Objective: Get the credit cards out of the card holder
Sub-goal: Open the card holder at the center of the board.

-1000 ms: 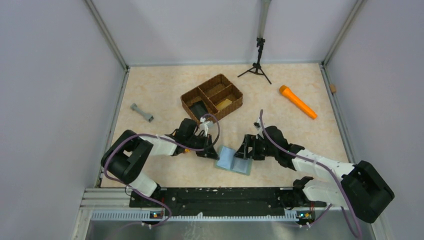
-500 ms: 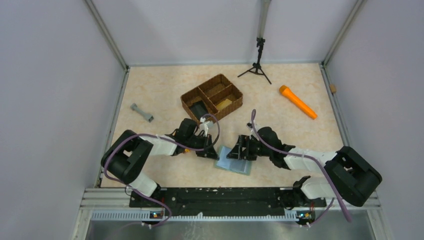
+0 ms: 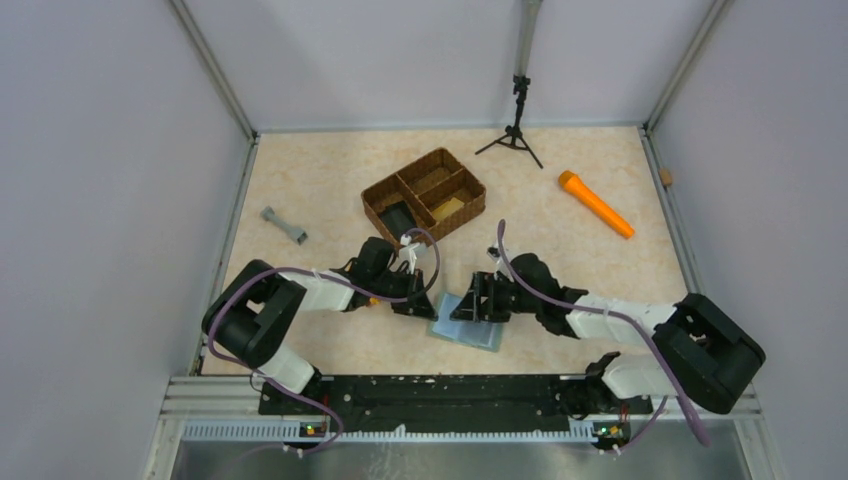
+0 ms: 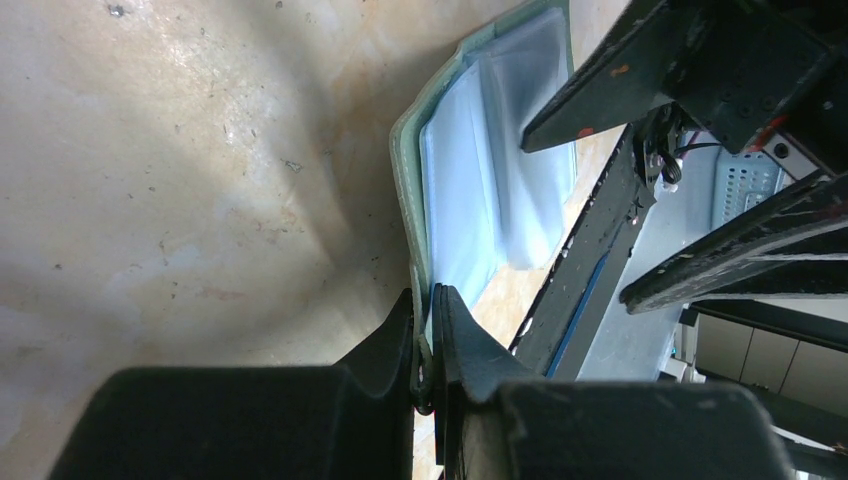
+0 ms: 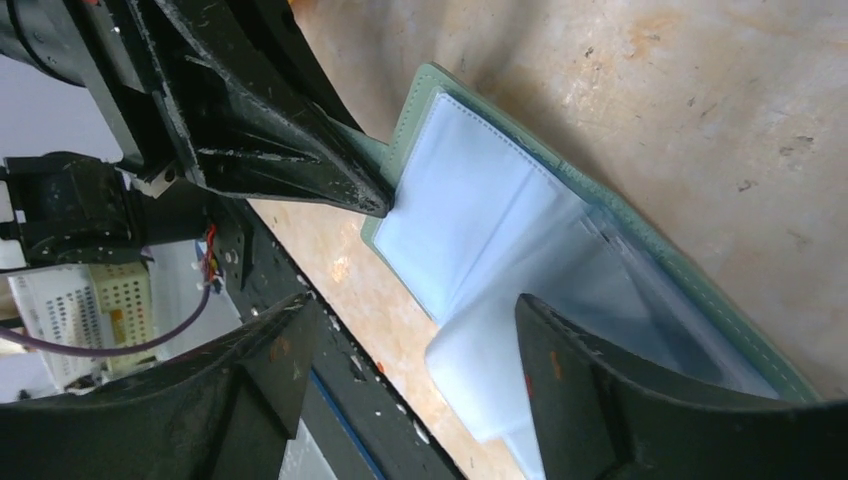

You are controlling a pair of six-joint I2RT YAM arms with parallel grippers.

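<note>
Overhead camera looks down from behind; both close wrist cameras share the card holder (image 4: 470, 190).

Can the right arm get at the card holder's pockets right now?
Probably yes: the right gripper hangs open just over the open card holder, the left gripper pinches its edge, nothing lies between.

From above, the right gripper (image 3: 472, 306) covers the far part of the card holder (image 3: 462, 330). Its pockets (image 5: 470, 230) look cloudy, so what sits inside is hard to tell. The dark thing (image 3: 399, 215) in the basket (image 3: 374, 203) is too small to name, maybe a block.
</note>
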